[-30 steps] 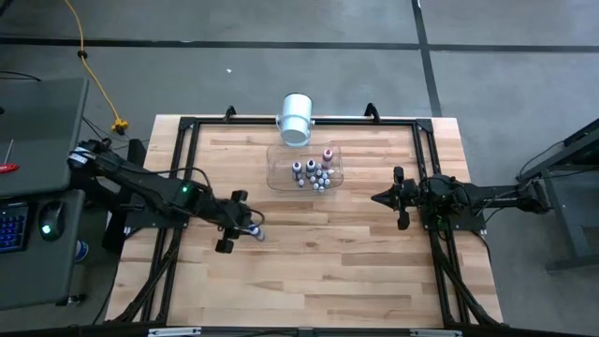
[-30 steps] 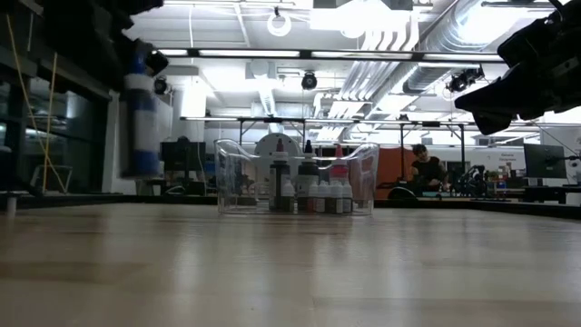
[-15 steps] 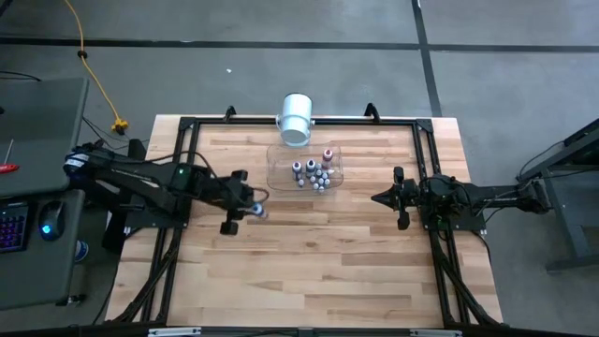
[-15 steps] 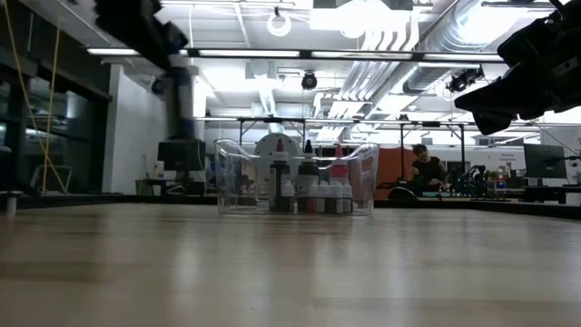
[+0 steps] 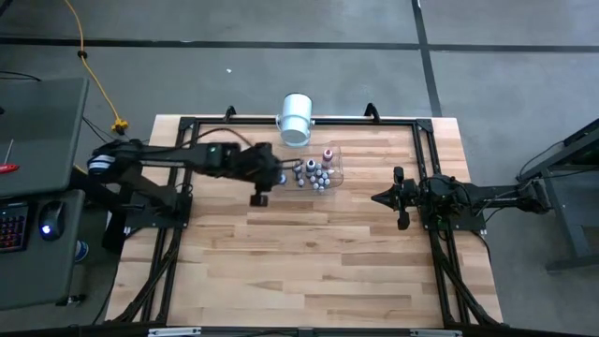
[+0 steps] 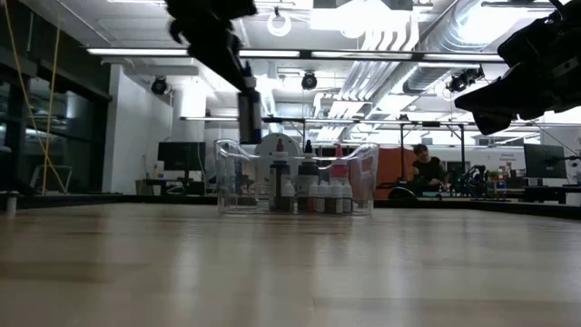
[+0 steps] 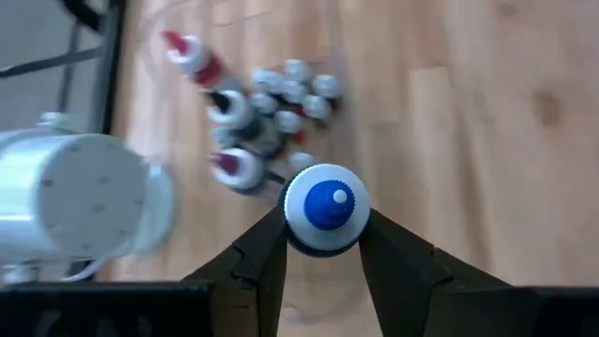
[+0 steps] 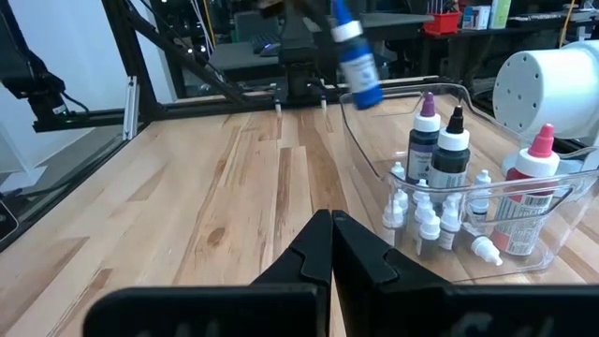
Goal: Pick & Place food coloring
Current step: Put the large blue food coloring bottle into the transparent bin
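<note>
No brand, label or writing can be read on anything in these views. The left gripper [image 7: 323, 245] grasps a blue food coloring bottle [image 7: 325, 208] by its capped top, its two fingers pressed against either side; the bottle has a white cap with a blue tip and a blue lower part, and in the right wrist view it hangs tilted in the air [image 8: 354, 54]. In the high view the left gripper [image 5: 270, 178] sits over the left edge of the clear plastic tub [image 5: 337, 174], just in front of the big white cylinder [image 5: 296, 118] that lies at the far edge of the wooden table [image 5: 309, 271]. Inside the tub stand the other food coloring bottles [image 8: 440, 187]: a purple-capped one, a black-capped one and a pink-capped one stand taller, with a cluster of tiny whitish bottles around their bases. In the low view the tub [image 6: 368, 177] stands at mid-table with the dark left arm reaching down over its left rim. The right gripper [image 8: 330, 241] is clenched shut with nothing between its fingers, waiting above the table's right side [image 5: 379, 197], well apart from the tub. A black metal frame [image 5: 187, 126] runs around the table's edges.
</note>
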